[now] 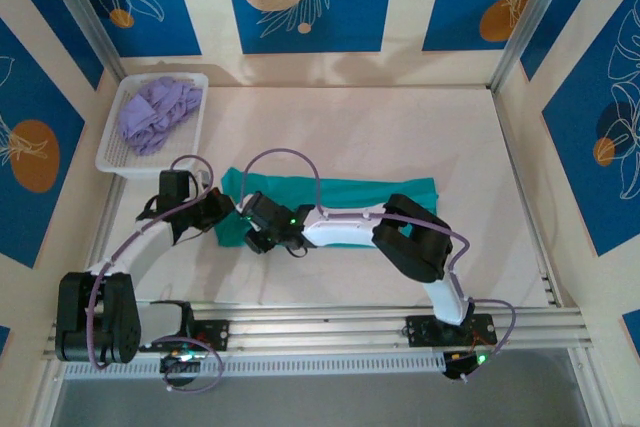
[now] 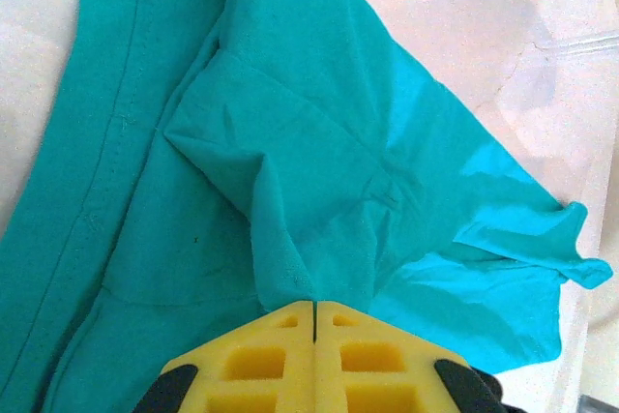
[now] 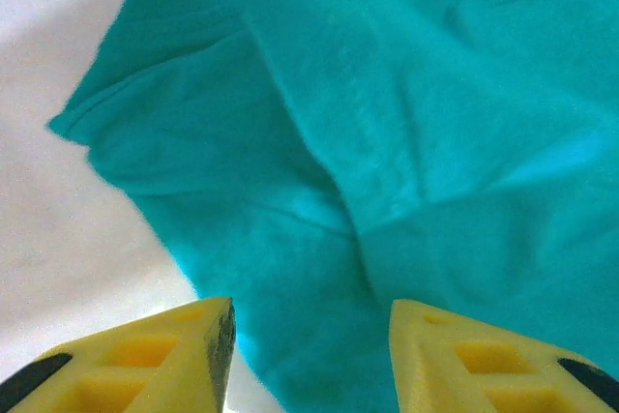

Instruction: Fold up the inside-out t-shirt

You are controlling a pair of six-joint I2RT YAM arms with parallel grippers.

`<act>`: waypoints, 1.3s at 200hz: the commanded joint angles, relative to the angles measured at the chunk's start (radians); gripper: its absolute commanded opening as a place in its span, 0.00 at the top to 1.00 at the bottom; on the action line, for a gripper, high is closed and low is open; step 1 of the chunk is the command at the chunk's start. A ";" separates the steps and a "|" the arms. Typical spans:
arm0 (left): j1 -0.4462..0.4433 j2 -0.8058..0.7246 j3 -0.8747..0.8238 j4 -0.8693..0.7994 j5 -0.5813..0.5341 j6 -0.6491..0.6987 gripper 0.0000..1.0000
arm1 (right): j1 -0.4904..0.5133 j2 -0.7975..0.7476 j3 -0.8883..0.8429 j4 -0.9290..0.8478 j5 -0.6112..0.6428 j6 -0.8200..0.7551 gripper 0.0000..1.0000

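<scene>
At the middle of the table [image 1: 400,127], the t-shirt [image 1: 390,193] lay as a long narrow band, seemingly folded lengthwise, with crosswise folds left to do. The left gripper [image 2: 314,305] pinched a ridge of cloth between pressed-together jaws; the right gripper [image 3: 311,336] hung spread over the rumpled end.

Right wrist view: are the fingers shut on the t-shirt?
No, the two yellow fingers stand apart, with the teal t-shirt showing through the gap.

I can read no text, label, brand or number anywhere; the teal-green cotton t-shirt [image 2: 319,162] at my left gripper [image 2: 314,309] shows plain cloth.
</scene>
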 commanded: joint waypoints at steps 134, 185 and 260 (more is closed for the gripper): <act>0.011 -0.012 -0.012 0.011 0.025 -0.005 1.00 | -0.014 0.041 0.029 -0.014 0.284 -0.062 0.76; 0.010 -0.010 -0.015 0.010 0.015 -0.003 1.00 | -0.020 -0.005 0.018 -0.038 0.263 -0.078 0.94; 0.009 -0.016 -0.012 0.006 0.013 -0.006 1.00 | -0.043 -0.088 -0.001 -0.110 0.210 -0.078 1.00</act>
